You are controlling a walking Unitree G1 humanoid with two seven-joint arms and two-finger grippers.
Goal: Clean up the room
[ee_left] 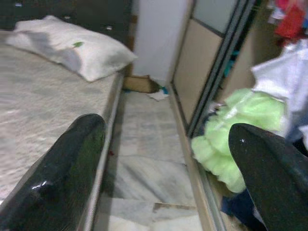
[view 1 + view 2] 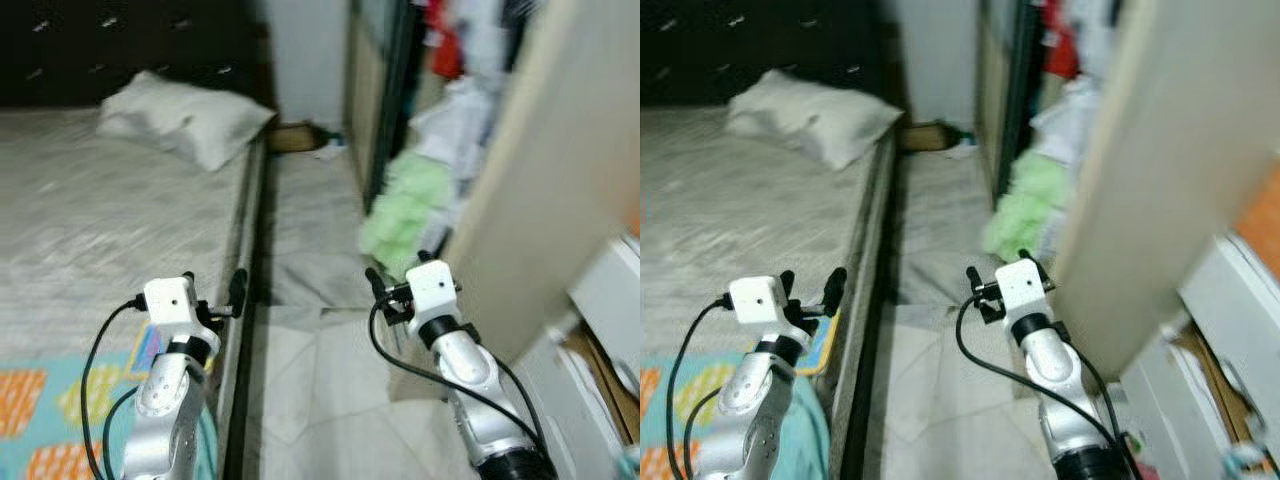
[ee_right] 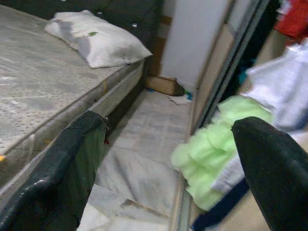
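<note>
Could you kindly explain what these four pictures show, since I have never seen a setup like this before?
This is a humanoid robot in a bedroom. Two pictures come from cameras in its head, looking down at its silver arms. The other two come from cameras on its wrists, looking out between two black fingers. The left hand and right hand are both open and hold nothing. On the bed lies a white pillow. A fluffy green cloth spills from the wardrobe over its door track.

A grey-sheeted bed (image 2: 90,220) with dark headboard (image 2: 100,45) flanks a narrow pale tiled floor (image 2: 310,230) beside a sliding-door wardrobe (image 2: 375,90).
</note>
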